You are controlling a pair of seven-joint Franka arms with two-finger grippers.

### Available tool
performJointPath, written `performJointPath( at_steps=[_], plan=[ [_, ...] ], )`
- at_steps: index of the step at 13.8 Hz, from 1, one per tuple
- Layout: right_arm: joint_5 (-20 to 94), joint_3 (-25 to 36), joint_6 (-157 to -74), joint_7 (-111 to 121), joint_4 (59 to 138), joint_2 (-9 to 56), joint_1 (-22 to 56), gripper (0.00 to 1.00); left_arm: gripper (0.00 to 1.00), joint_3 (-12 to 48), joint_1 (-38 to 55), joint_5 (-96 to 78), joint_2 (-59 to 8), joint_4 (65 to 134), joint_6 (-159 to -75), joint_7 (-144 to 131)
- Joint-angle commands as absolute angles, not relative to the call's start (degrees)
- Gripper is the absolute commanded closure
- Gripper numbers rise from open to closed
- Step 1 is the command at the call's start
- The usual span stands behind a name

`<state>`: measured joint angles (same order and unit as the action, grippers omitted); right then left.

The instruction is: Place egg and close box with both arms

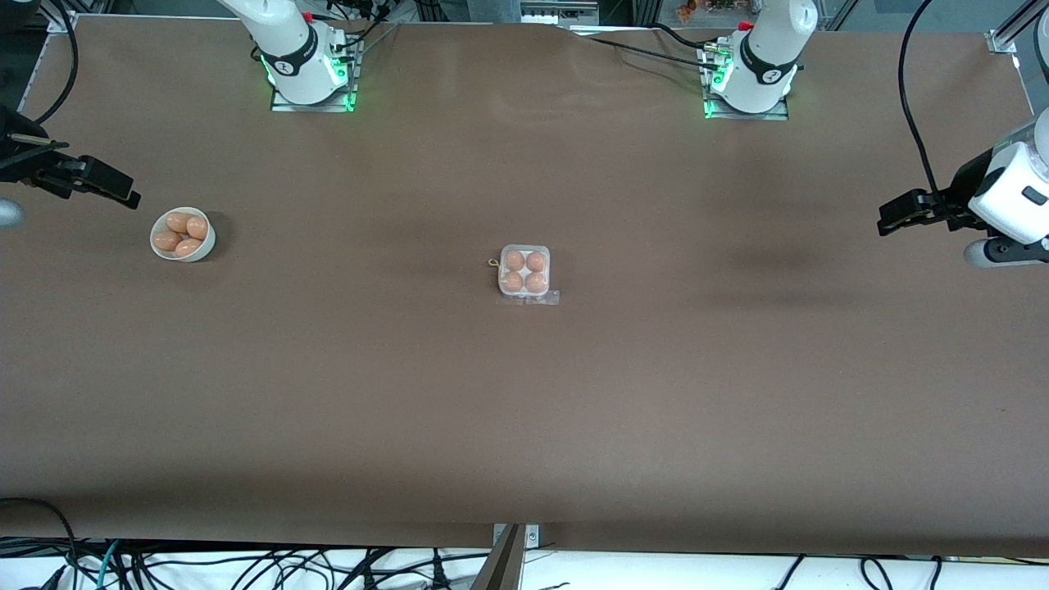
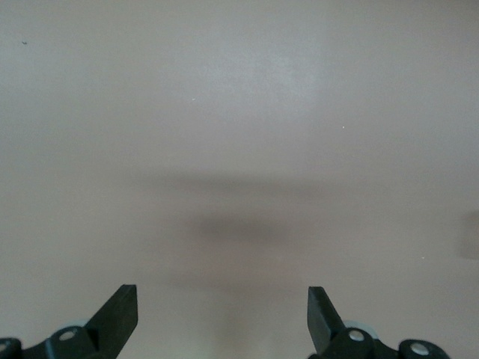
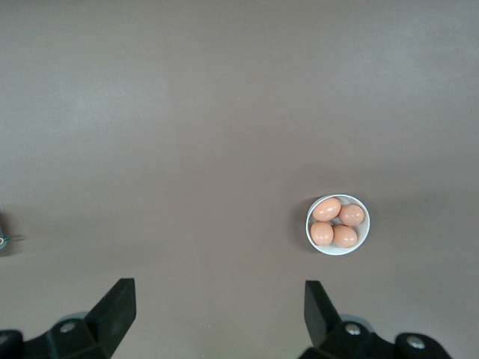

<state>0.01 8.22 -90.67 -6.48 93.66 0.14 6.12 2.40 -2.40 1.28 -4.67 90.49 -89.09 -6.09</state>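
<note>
- Clear-plastic box (image 1: 525, 273) holds four brown eggs, lid down.
- White bowl (image 1: 183, 235) toward the right arm's end from the box.
- Left gripper (image 2: 223, 314) and right gripper (image 3: 220, 310): fingers spread, empty, over table.

Brown table (image 1: 524, 426); cables (image 1: 246, 565) along near edge
</note>
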Motion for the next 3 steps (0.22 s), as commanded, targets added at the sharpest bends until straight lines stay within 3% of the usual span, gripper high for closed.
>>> performJointPath(
  at_steps=[1,3],
  plan=[
    [0.09,8.17,-90.00,-6.86,92.29,0.53,5.89,0.00,0.00,2.72,-3.08,-0.09,-2.29,92.55,-91.66,-4.48],
    [0.18,8.17,-90.00,-6.86,92.37,0.53,5.89,0.00,0.00,2.72,-3.16,-0.09,-2.29,92.55,-92.64,-4.48]
  ],
)
